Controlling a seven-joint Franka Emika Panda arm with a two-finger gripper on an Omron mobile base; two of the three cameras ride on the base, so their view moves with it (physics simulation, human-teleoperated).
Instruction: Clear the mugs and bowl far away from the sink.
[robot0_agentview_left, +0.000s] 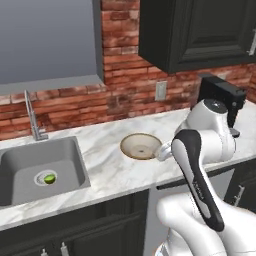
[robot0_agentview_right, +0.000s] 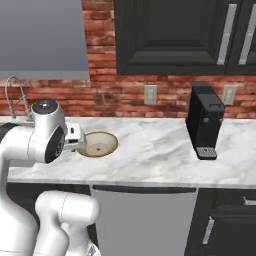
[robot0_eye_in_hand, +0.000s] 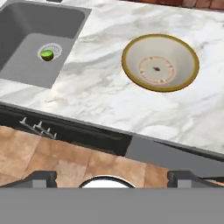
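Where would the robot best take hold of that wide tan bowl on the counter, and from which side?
Probably by the rim, from above. The bowl sits upright and open on the marble counter, and looks too wide and shallow to be held across its whole body. One finger inside and one outside the darker rim would suit, likely on the edge nearest the sink, where the counter beside it is bare.

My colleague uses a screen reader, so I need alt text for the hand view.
A wide tan bowl sits empty on a white marble counter, to the right of a grey sink with a small green thing on its drain. Below the counter edge are dark cabinets and a brown tiled floor.
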